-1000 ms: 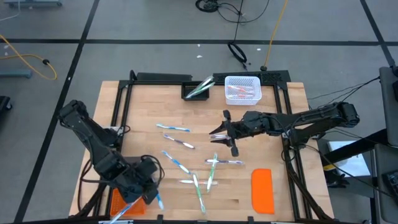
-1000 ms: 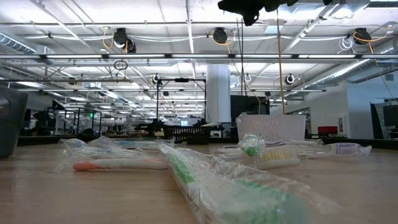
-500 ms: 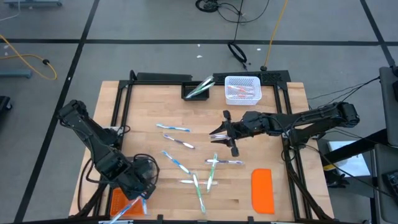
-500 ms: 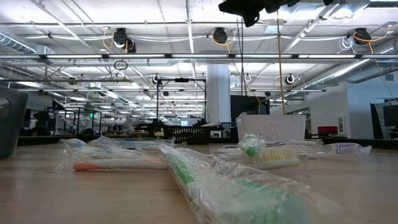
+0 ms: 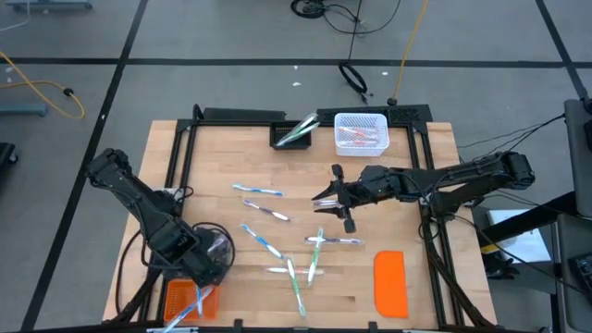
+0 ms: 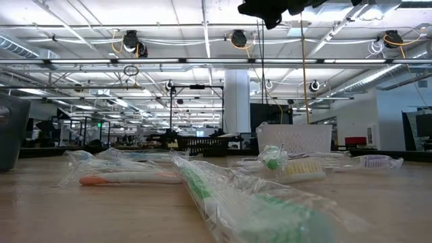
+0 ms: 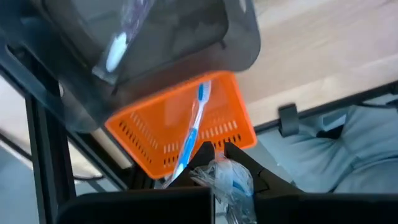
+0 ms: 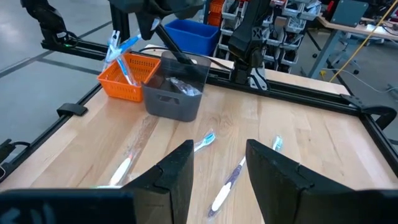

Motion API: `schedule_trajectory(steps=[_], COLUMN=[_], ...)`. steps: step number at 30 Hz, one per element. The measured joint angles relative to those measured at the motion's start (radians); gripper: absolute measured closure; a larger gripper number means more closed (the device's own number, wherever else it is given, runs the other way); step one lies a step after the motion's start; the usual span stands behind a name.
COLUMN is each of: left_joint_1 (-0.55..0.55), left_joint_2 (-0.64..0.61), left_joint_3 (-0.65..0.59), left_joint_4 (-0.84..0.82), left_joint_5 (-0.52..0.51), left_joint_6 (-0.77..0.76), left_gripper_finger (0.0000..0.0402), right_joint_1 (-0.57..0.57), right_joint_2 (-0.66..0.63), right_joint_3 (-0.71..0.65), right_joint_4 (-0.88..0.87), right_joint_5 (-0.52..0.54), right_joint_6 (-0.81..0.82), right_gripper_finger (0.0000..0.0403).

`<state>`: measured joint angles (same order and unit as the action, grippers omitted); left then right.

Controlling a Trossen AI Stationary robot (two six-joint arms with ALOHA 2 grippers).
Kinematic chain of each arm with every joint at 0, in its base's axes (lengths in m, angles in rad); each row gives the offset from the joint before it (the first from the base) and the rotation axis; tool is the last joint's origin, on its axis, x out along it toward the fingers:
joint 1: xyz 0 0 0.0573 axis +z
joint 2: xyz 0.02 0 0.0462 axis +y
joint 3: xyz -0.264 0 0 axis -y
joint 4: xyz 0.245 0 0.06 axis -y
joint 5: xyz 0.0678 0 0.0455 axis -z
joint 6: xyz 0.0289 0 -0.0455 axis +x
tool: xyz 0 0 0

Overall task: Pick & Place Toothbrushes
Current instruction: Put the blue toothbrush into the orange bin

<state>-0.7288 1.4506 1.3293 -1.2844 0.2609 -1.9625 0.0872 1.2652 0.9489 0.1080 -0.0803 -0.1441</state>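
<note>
Pinching wrapped toothbrush [image 7: 227, 180], L fingers [image 7: 245, 163] clenched above orange basket [image 7: 219, 121]; R fingers [image 8: 177, 168] apart, empty.

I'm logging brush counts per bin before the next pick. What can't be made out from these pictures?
- Orange basket, high view: the left arm covers part of it, so no count.
- Grey bin, right wrist view: contents too dim.
- White basket, high view: contents too small.
- Left gripper, left wrist view: clear wrapper blurred.
</note>
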Motion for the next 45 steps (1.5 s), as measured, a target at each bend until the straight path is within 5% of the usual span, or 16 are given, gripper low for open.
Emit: schedule_trajectory(steps=[26,45], left_joint_1=[0.014,0.048], left_joint_2=[0.003,0.01], left_joint_3=[0.0,-0.001], left_joint_4=[-0.113,-0.191], left_joint_5=[-0.094,0.173], left_joint_6=[0.031,0.018], left_gripper_finger=[0.0392,0.0395], right_joint_1=[0.0,-0.002], right_joint_2=[0.005,0.032], right_joint_3=[-0.001,-0.002], right_joint_4=[-0.023,-0.016], right_joint_5=[0.0,0.0], right_joint_6=[-0.022,-0.021], right_gripper_finger=[0.0261,0.0261])
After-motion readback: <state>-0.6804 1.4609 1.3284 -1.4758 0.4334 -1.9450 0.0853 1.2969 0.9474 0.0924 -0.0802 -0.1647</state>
